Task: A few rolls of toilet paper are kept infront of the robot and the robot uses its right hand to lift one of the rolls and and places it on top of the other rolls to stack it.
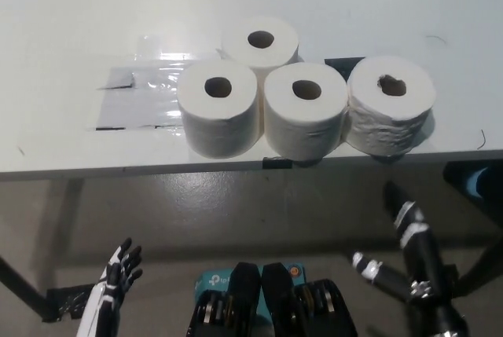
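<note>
Here four white rolls (306,111) stand upright, touching; right hand (405,254) spread, holding nothing

We see four rolls standing on end on the table (63,54) near its front edge. Three form a touching row: left roll (218,108), middle roll (305,111) at its 3 o'clock, right roll (391,104) further along. The rear roll (261,42) sits at 12 o'clock, behind the left and middle rolls.
</note>
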Controlling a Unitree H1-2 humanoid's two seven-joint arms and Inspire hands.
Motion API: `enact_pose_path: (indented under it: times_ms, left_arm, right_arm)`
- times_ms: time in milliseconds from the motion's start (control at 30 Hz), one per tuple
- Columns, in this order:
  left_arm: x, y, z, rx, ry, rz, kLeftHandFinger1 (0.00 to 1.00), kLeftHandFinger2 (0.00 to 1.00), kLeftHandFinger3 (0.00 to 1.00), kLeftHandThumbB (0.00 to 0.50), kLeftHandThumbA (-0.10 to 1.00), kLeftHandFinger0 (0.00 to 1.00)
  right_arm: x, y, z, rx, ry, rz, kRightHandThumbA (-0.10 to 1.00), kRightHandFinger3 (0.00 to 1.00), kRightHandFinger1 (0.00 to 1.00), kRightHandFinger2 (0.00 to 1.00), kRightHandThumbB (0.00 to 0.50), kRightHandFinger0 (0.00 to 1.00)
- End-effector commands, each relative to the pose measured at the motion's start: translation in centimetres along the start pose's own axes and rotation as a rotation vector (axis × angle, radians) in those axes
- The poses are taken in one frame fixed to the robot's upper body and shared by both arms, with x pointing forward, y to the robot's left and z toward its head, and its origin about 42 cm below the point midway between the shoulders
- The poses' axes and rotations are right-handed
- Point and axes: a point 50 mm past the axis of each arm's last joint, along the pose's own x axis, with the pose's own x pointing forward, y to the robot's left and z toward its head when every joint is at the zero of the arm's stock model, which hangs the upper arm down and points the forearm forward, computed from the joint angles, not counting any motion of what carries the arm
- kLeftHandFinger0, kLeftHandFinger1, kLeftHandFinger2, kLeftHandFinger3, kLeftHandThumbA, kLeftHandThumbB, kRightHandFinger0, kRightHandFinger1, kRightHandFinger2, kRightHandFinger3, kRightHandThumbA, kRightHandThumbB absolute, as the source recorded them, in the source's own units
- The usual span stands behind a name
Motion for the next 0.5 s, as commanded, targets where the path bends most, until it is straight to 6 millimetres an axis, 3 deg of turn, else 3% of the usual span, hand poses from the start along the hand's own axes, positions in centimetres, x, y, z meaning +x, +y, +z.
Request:
enact_pose_path:
  times_ms: [0, 67, 200, 333, 467]
  left_arm:
    - [1.2, 0.4, 2.0, 0.017, -0.107, -0.018, 1.00, 1.00, 1.00, 0.032, 1.00, 1.00]
    - [1.7, 0.1, 2.4, 0.018, -0.121, -0.027, 1.00, 1.00, 1.00, 0.042, 1.00, 1.00]
    - [2.2, -0.5, 2.9, 0.004, -0.141, -0.046, 1.00, 1.00, 1.00, 0.053, 1.00, 1.00]
    - [2.6, -0.8, 3.2, 0.014, -0.147, -0.055, 1.00, 1.00, 1.00, 0.057, 1.00, 1.00]
    - [2.5, -0.6, 3.2, 0.017, -0.140, -0.056, 1.00, 1.00, 1.00, 0.071, 1.00, 1.00]
  right_arm:
    - [2.3, -2.3, 8.3, -0.018, -0.301, -0.106, 0.87, 1.00, 1.00, 1.00, 0.165, 1.00]
    - [3.3, -3.6, 11.8, -0.047, -0.399, -0.138, 0.87, 1.00, 1.00, 1.00, 0.190, 1.00]
    - [5.1, -5.6, 16.0, -0.057, -0.487, -0.141, 0.83, 1.00, 1.00, 1.00, 0.216, 1.00]
    - [7.6, -7.9, 19.3, -0.189, -0.531, -0.148, 0.84, 1.00, 1.00, 1.00, 0.161, 1.00]
    - [12.7, -10.9, 22.0, -0.309, -0.431, -0.054, 0.89, 1.00, 1.00, 1.00, 0.236, 1.00]
